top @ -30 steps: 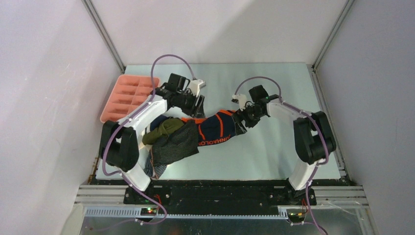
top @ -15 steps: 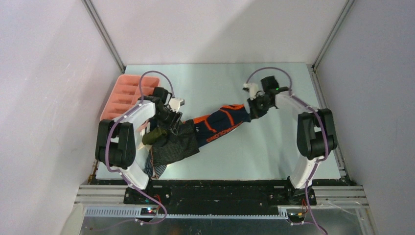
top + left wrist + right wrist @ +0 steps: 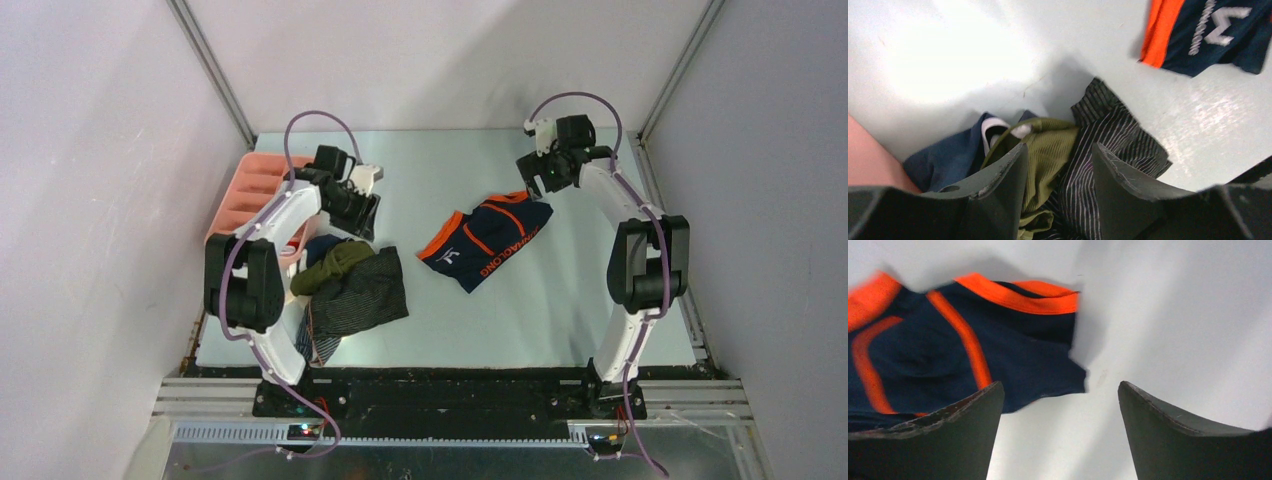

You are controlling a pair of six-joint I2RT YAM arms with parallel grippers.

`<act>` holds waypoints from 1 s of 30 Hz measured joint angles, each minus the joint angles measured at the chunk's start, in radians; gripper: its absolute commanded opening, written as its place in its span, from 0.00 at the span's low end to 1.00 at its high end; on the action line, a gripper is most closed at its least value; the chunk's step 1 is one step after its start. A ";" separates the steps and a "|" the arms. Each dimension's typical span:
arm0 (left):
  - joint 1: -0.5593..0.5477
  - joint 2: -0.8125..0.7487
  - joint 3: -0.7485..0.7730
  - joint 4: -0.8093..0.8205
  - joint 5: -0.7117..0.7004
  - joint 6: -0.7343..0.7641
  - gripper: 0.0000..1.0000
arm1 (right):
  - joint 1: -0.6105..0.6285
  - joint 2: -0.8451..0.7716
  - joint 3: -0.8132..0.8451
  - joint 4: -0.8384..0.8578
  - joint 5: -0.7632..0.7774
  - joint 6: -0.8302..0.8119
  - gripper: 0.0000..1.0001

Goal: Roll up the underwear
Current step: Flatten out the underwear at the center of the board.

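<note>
Right wrist: navy briefs (image 3: 923, 350) (flat) near right gripper (image 3: 1059, 387).

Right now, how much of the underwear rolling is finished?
One red and white pair is rolled and in the tray. Done: the navy and orange pair lies unrolled by itself on the table, apart from the pile. In hand: nothing; the left end effector and right end effector are both open and empty. Left: roll that pair, then the navy pair with a white waistband, the olive green pair and the grey striped pair, which sit heaped together.
</note>
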 measured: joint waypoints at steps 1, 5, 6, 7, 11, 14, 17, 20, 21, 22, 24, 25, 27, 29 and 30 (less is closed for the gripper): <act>-0.003 0.003 0.020 0.000 0.006 -0.006 0.56 | 0.003 -0.019 -0.014 -0.010 -0.021 0.062 0.81; -0.016 0.030 0.110 0.002 0.051 -0.044 0.57 | 0.009 -0.170 -0.180 -0.060 -0.172 0.297 0.68; -0.018 0.039 0.127 0.007 0.058 -0.057 0.57 | 0.014 -0.197 -0.218 -0.067 -0.206 0.326 0.67; -0.022 0.055 0.150 0.010 0.072 -0.075 0.56 | 0.031 -0.222 -0.262 -0.072 -0.241 0.349 0.62; -0.043 0.167 0.281 0.058 0.164 -0.171 0.47 | 0.150 -0.239 -0.386 -0.073 -0.343 0.385 0.52; -0.084 0.262 0.351 0.129 0.240 -0.257 0.42 | 0.208 -0.239 -0.438 -0.074 -0.399 0.423 0.52; -0.147 0.323 0.331 0.204 0.285 -0.351 0.42 | 0.214 -0.253 -0.468 -0.059 -0.440 0.454 0.58; -0.194 0.331 0.245 0.260 0.314 -0.441 0.45 | 0.245 -0.261 -0.472 -0.042 -0.430 0.455 0.56; -0.203 0.331 0.225 0.264 0.320 -0.463 0.46 | 0.275 -0.261 -0.472 -0.033 -0.414 0.447 0.57; -0.206 0.331 0.211 0.266 0.326 -0.480 0.47 | 0.305 -0.261 -0.472 -0.027 -0.402 0.442 0.57; -0.196 0.325 0.190 0.272 0.328 -0.503 0.48 | 0.385 -0.260 -0.472 -0.016 -0.358 0.415 0.57; -0.186 0.318 0.180 0.274 0.328 -0.509 0.48 | 0.421 -0.257 -0.472 -0.008 -0.336 0.398 0.58; -0.152 0.285 0.151 0.275 0.325 -0.521 0.48 | 0.478 -0.241 -0.471 0.006 -0.307 0.367 0.57; -0.109 0.239 0.122 0.277 0.322 -0.528 0.48 | 0.501 -0.214 -0.465 0.011 -0.277 0.341 0.57; -0.084 0.213 0.108 0.278 0.319 -0.531 0.48 | 0.507 -0.198 -0.462 0.014 -0.264 0.330 0.57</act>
